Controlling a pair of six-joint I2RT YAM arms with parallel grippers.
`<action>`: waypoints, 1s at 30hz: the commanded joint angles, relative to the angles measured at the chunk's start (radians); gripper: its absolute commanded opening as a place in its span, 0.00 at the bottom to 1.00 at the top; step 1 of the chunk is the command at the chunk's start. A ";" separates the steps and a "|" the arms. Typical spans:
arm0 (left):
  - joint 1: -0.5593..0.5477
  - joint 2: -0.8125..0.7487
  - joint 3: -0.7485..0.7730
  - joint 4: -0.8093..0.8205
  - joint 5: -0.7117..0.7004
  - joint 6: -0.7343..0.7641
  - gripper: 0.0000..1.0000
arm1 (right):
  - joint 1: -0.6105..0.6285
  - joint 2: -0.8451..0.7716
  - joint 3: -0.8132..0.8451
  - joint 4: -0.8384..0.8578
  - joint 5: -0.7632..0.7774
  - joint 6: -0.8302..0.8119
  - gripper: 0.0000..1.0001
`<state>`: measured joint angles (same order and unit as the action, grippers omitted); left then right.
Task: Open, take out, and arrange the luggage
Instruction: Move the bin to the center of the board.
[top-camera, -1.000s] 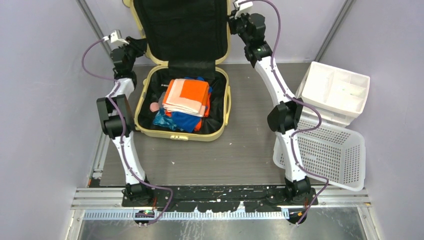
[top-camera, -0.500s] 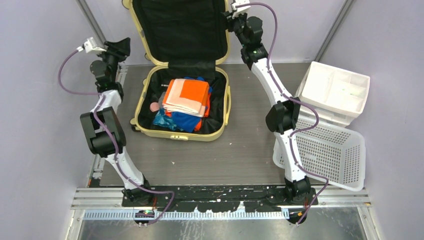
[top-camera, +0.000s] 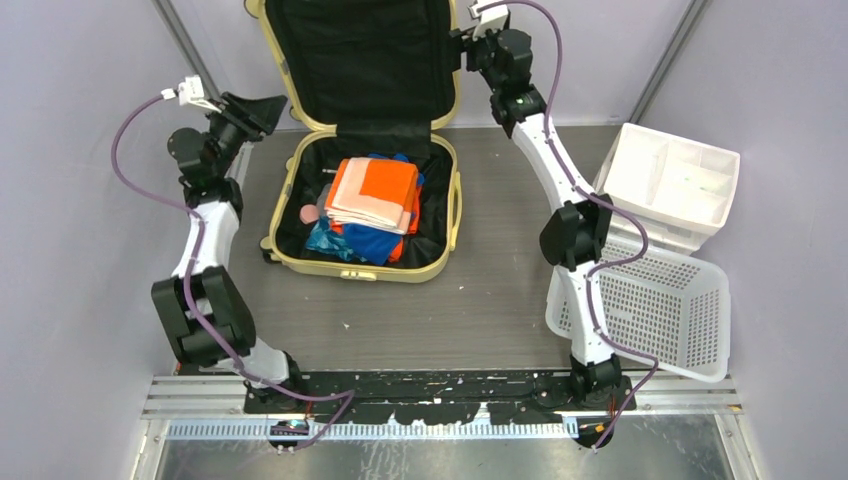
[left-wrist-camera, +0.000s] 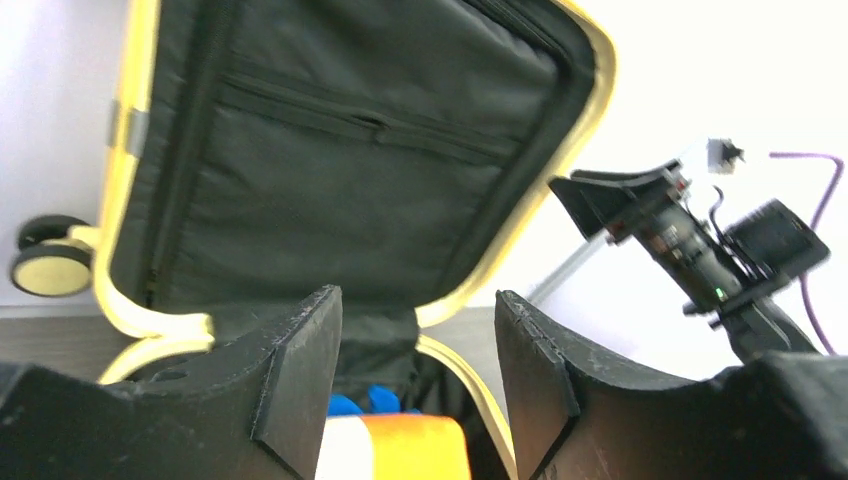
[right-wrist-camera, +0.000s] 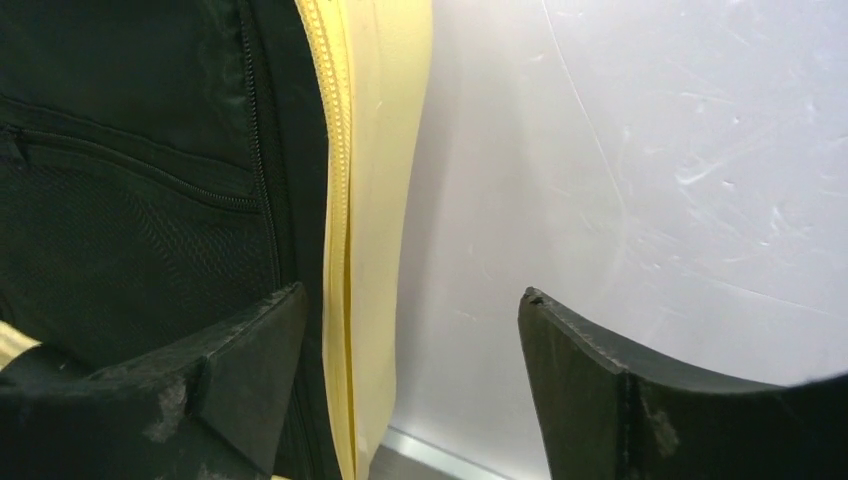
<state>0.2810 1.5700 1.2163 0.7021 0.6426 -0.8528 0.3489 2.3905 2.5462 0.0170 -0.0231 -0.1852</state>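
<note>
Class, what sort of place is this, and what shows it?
Probably a robot test booth, not a home: a left arm and right arm bolted at the edge of a table, plain walls close around, a suitcase and basket as props.

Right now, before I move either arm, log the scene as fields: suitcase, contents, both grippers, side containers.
luggage: large pale yellow hard-shell suitcase, lying open, black-lined lid raised upright
contents: folded orange-and-cream cloth on blue fabric, all inside the lower shell
left gripper: open, holding nothing, left of the suitcase
right gripper: open, at the lid's right edge, not clamped on it
right side: white perforated plastic basket; white compartmented bin
</note>
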 joint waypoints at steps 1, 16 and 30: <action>-0.008 -0.140 -0.110 -0.084 0.136 -0.002 0.59 | -0.012 -0.171 -0.060 -0.069 -0.046 0.001 0.89; -0.283 -0.482 -0.140 -1.041 0.143 0.404 0.69 | -0.104 -0.620 -0.401 -0.715 -0.582 -0.168 1.00; -0.600 -0.923 -0.636 -0.404 -0.044 -0.110 1.00 | -0.307 -1.442 -1.352 -0.898 -0.664 -0.196 1.00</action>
<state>-0.3161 0.6617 0.7273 -0.0517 0.6182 -0.6434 0.0944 1.0328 1.3609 -0.9253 -0.6655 -0.4652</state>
